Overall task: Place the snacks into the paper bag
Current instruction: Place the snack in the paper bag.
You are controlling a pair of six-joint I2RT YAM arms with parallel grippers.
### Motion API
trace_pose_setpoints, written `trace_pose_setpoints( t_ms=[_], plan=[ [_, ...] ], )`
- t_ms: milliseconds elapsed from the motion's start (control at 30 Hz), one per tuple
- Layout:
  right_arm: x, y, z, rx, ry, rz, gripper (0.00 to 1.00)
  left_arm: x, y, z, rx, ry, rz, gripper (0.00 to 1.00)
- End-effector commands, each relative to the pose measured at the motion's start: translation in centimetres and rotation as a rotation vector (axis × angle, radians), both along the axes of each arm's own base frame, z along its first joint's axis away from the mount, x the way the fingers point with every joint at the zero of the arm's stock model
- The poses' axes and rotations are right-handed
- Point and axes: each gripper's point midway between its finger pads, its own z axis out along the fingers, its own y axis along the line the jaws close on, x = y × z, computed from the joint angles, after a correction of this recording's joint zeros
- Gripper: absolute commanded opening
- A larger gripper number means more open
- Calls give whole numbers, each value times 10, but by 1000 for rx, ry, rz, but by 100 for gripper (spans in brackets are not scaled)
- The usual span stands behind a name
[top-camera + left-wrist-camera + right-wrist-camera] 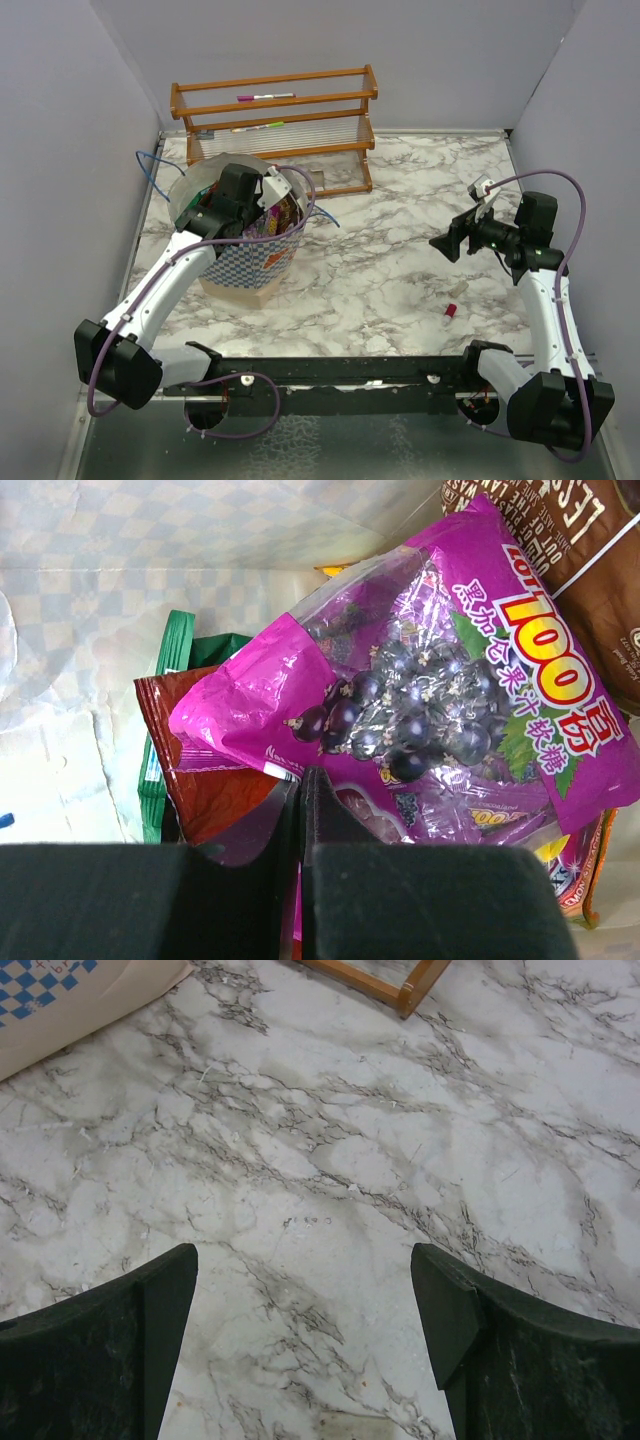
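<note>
The blue-and-white checkered paper bag (243, 268) stands at the left of the table with several snacks inside. My left gripper (262, 203) reaches into its mouth. In the left wrist view the gripper (303, 776) is shut on the lower edge of the magenta candy pack (430, 680). That pack lies on top of a red packet (205, 785), a green packet (172, 670) and a glossy brown bag (585, 560), against the bag's inner wall (150, 550). My right gripper (446, 243) is open and empty above bare marble (305, 1270).
A wooden rack (275, 120) stands behind the bag; its corner shows in the right wrist view (400, 985). A tiny red-pink cap-like object (451, 312) lies near the front right. The bag's corner (60, 1010) shows at the right wrist view's top left.
</note>
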Motion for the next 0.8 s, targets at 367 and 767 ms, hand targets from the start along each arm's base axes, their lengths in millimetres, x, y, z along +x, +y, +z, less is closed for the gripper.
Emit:
trace_pose_setpoints(
  t_ms=[367,767],
  plan=[
    [4,-3,-2,-21,-21,-7,88,-3,14,10,1,-32,42,4],
    [4,-2,0,-22,-27,-6,88,-4,17,5,6,-13,49,10]
  ],
)
